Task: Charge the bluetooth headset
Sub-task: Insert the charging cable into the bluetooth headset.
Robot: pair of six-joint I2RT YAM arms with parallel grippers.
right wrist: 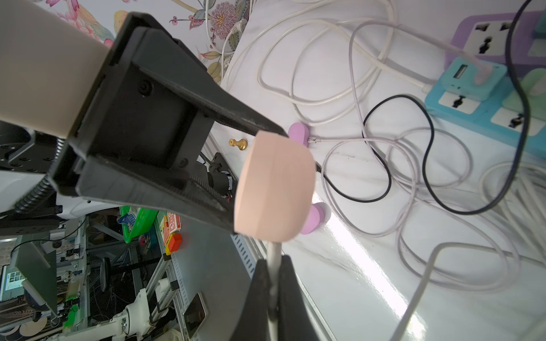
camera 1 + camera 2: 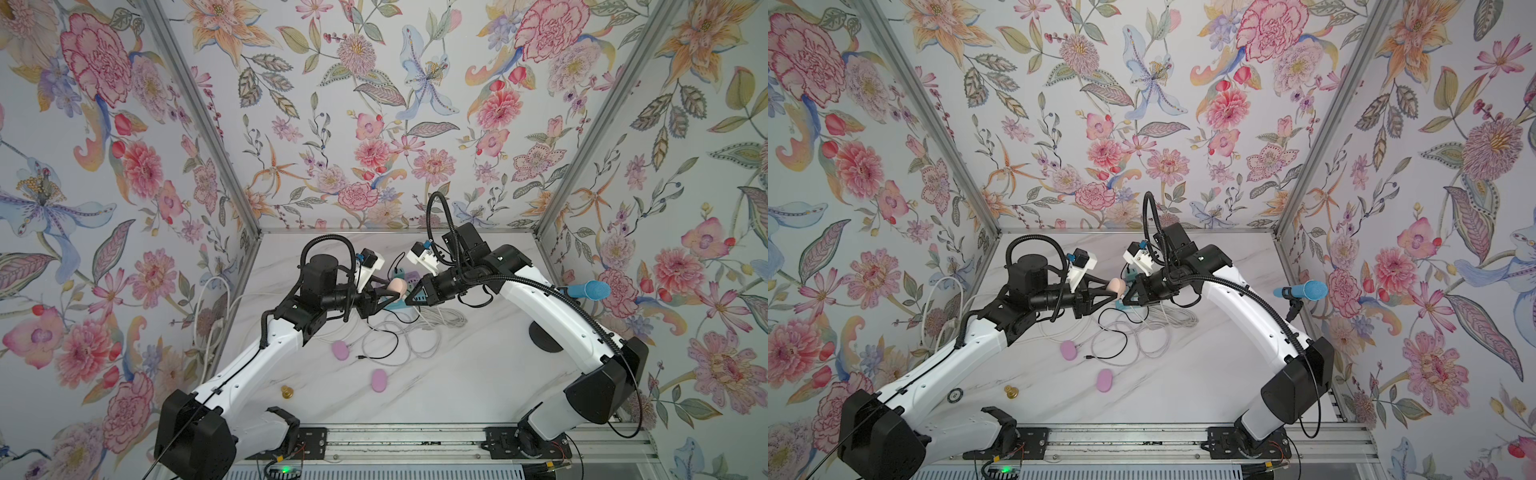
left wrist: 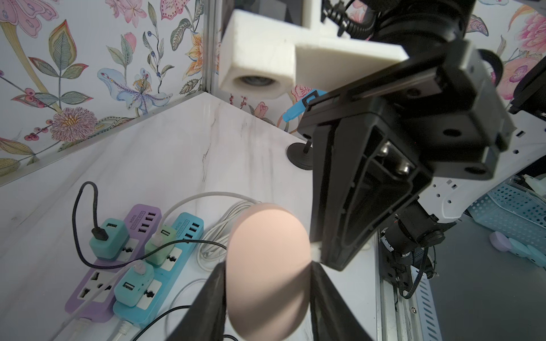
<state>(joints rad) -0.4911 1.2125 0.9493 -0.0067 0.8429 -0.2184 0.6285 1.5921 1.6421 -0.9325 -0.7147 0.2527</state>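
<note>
Lettering shows only as small print beside the USB ports on the purple power strip (image 3: 139,211) and the blue power strip (image 3: 184,221), and you cannot read it at this size. Your left gripper (image 3: 267,267) is clamped on the peach headset case (image 3: 266,236), holding it in the air just beside the strips. Your right gripper (image 1: 273,263) is pinched on a white cable (image 1: 273,251), whose end meets the edge of the case.

Below them, the white marble-look tabletop (image 2: 478,374) carries loose loops of white and black cord, two pink oval cases (image 2: 340,350) and a small brass knob (image 2: 286,391). A blue microphone (image 2: 590,289) sits on a black stand at the table's right side. Floral wallpaper (image 2: 374,104) covers the three walls, with aluminium posts in the corners.
</note>
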